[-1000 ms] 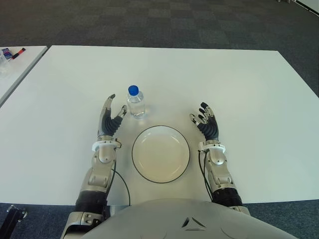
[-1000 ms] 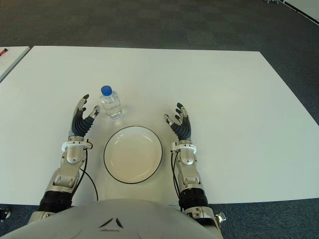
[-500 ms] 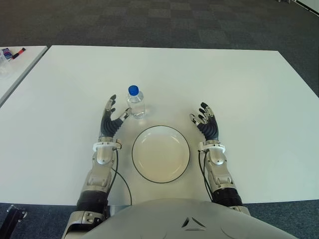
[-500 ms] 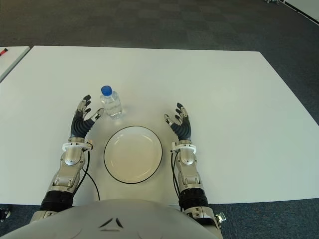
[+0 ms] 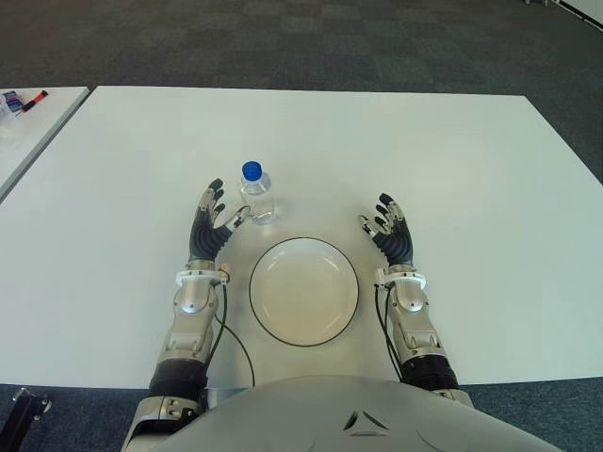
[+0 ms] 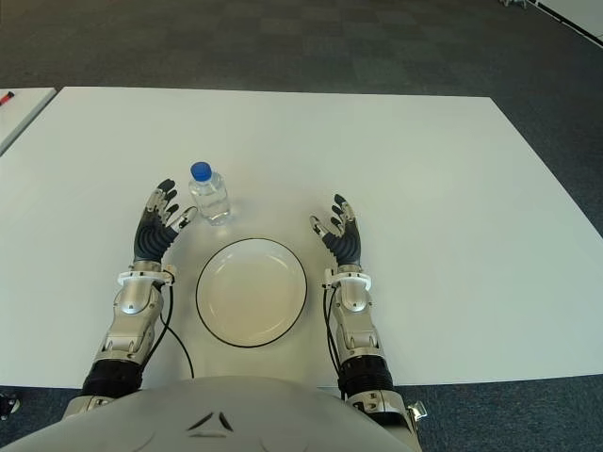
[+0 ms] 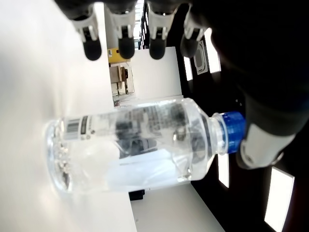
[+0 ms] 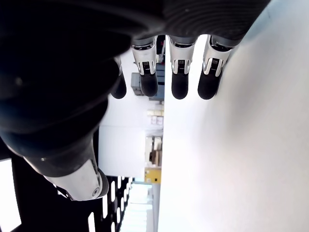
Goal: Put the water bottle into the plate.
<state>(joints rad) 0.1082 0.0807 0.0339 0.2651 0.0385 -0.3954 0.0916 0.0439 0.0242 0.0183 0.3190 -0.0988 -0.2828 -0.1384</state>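
The water bottle (image 5: pixel 256 194) is seen upright on the white tabletop (image 5: pixel 471 160), just behind the plate (image 5: pixel 303 291) and toward its left side, w/ a small gap between the two. The bottle is clear plastic, short and rounded, ribbed at the shoulder, w/ a blue screw cap; it is filled w/ clear water nearly to the neck, and a label w/ a barcode is wrapped round it near the base, as shown in the left wrist view. The plate is round, shallow, cream-white w/ a thin dark rim, and nothing is held in it.

The left hand (image 5: pixel 213 224) is placed just left of the bottle, palm turned toward it, fingers (image 7: pixel 120 34) spread and extended; the thumb tip is shown very near the bottle's lower side, but contact can't be confirmed. Nothing is grasped by it. In the left wrist view the bottle is framed between the four fingertips and the thumb, w/ clear space on the finger side.

The right hand (image 5: pixel 391 229) is shown to the right of the plate, well apart from the bottle, fingers loosely extended and spread, nothing held. Both hands are dark w/ rubbery black pads and silver joints.
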